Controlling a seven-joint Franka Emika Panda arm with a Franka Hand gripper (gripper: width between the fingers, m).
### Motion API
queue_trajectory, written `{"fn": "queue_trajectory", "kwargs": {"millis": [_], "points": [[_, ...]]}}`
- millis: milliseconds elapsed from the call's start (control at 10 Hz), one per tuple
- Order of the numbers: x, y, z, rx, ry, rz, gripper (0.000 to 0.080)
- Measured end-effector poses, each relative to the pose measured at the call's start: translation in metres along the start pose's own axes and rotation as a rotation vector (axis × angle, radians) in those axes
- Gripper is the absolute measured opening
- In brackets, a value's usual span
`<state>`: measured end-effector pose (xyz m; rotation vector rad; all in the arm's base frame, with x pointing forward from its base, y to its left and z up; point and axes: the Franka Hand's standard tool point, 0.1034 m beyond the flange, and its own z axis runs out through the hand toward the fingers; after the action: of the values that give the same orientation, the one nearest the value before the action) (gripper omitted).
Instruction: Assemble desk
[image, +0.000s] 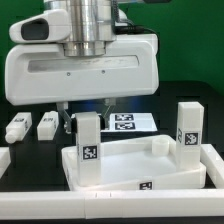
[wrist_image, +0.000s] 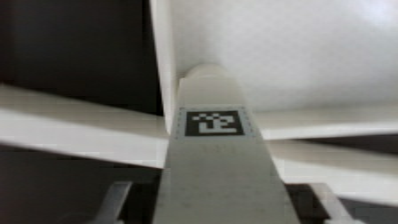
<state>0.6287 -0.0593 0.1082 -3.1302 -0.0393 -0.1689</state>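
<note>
No words or numbers legible; only square tags (image: 88, 154) on the legs (image: 190, 115), marker board (image: 130, 122) and desk top's rim

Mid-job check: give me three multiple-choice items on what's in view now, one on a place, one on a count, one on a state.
1. Where do the two lying legs rest?
A) on the table, to the exterior view's left of the desk top
B) inside the desk top
C) on the marker board

2. How many legs stand upright?
A) one
B) two
C) four

3. The tagged leg directly below the gripper is:
A) lying flat
B) upright
C) leaning on another leg

Answers:
1 A: both lie on the dark table beside the desk top's rim.
2 B: the one below the gripper and the right-hand leg are the only ones standing.
3 B: it stands vertical, with its tag facing the exterior camera.
</note>
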Motion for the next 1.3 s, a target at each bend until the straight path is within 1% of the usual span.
{"fn": "queue_trajectory", "kwargs": {"millis": [200, 300, 600, 700, 800, 900, 1000, 1100, 1200, 1300], "points": [[0.002, -0.005, 0.001, 0.007, 0.001, 0.325, 0.0285], [0.0, -0.009, 0.001, 0.006, -0.01, 0.409, 0.0285], [-0.001, -0.007, 0.001, 0.002, -0.02, 0.505, 0.0299], [-0.001, -0.007, 0.001, 0.003, -0.02, 0.512, 0.0383], [-0.002, -0.007, 0.001, 0.002, -0.021, 0.512, 0.0383], [-0.002, -0.007, 0.002, 0.002, -0.021, 0.512, 0.0563], [-0.002, -0.007, 0.001, 0.004, -0.023, 0.518, 0.0563], [-0.006, -0.011, -0.006, 0.015, -0.05, 0.573, 0.0634], [-0.01, -0.017, -0.02, 0.032, -0.075, 0.649, 0.0645], [-0.008, -0.021, -0.029, 0.029, -0.068, 0.65, 0.0645]]}}
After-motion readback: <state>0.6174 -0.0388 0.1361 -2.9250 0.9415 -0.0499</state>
